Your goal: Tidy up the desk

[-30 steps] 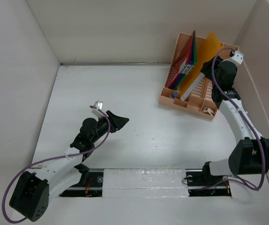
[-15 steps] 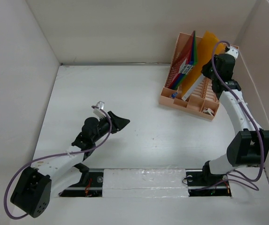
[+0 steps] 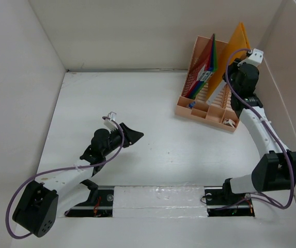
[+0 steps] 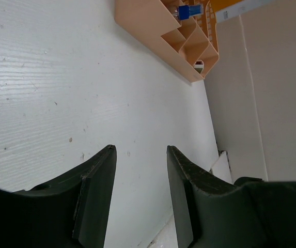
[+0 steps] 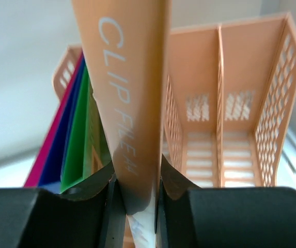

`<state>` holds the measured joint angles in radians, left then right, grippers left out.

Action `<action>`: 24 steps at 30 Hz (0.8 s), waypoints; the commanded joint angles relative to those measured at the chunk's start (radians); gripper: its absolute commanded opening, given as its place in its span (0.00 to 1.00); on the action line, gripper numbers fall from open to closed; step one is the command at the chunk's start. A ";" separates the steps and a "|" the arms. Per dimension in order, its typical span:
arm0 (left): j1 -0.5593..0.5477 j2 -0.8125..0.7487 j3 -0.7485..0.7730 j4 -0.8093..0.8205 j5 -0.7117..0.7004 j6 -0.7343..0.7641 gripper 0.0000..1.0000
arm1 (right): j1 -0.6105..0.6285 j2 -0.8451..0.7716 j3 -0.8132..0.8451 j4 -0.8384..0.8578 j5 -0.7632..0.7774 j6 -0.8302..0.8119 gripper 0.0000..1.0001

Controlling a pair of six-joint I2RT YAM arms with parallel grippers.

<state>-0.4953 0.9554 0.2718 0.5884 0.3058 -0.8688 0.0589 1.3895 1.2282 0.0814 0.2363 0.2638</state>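
Observation:
The desk is a flat white tabletop walled by white panels. A peach slotted file rack stands at its back right, with red, blue and green folders in its left slots. My right gripper is shut on an orange clip file, held upright over the rack. In the right wrist view the orange file stands between my fingers, beside the green folder. My left gripper is open and empty, low over the desk's middle left.
The rack's front compartments hold a small blue object and a small white item; both also show in the left wrist view. The right wall panel stands close behind the right arm. A taped strip runs along the near edge.
My right gripper has lifted the orange file and tipped it more upright over the rack. The left gripper has barely moved.

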 commanded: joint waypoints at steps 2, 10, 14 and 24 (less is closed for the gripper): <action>0.004 -0.007 0.034 0.045 0.015 0.013 0.39 | 0.048 -0.049 -0.076 0.439 0.044 -0.113 0.00; 0.004 -0.004 0.029 0.044 0.013 0.014 0.39 | 0.111 -0.004 -0.170 0.673 0.104 -0.228 0.00; 0.004 0.003 0.036 0.044 0.013 0.014 0.39 | 0.148 0.023 -0.210 0.793 0.161 -0.296 0.00; 0.004 0.014 0.037 0.034 0.004 0.021 0.39 | 0.200 0.129 -0.252 0.825 0.201 -0.270 0.00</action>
<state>-0.4953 0.9737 0.2726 0.5861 0.3073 -0.8650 0.2504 1.4960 0.9943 0.8371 0.4294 -0.0109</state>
